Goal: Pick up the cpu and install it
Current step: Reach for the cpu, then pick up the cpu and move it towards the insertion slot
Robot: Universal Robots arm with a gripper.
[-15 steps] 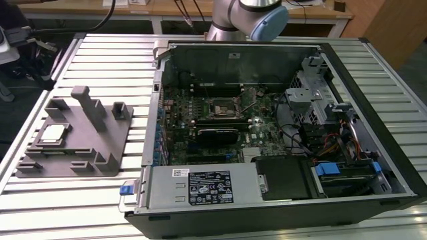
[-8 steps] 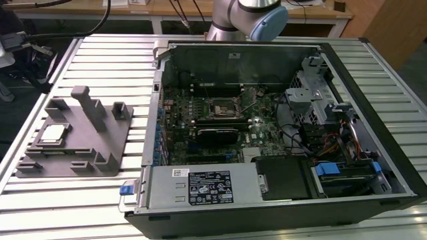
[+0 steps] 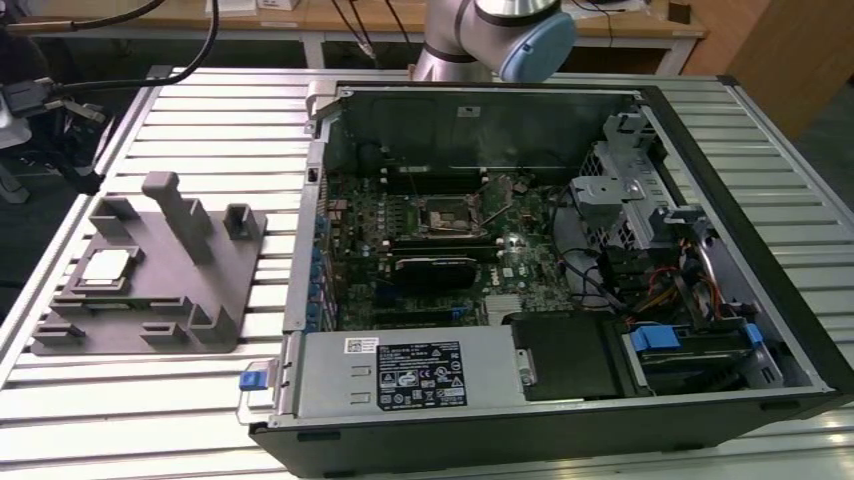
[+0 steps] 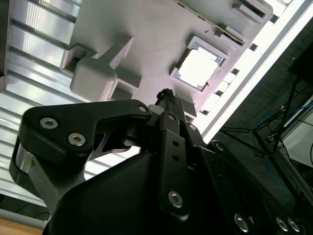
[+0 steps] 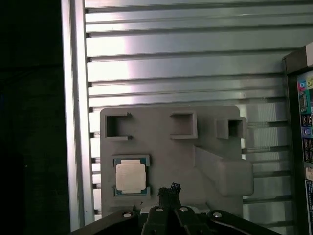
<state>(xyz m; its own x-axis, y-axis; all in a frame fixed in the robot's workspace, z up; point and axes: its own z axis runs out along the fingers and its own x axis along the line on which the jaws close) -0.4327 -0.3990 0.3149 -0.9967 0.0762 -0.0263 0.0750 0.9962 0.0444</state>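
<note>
The cpu (image 3: 107, 266) lies flat in a square pocket of the grey fixture (image 3: 174, 300) at the exterior view's left, likely seated there to stay square for pickup. In the first wrist view the gripper (image 5: 168, 190) hangs above the fixture near the cpu, at the frame's lower middle, its fingers (image 5: 165, 195) pressed together on nothing.

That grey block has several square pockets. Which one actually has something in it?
The one where the cpu, a pale silver chip, lies on the grey fixture. The three other square pockets, in a row, sit empty.
</note>
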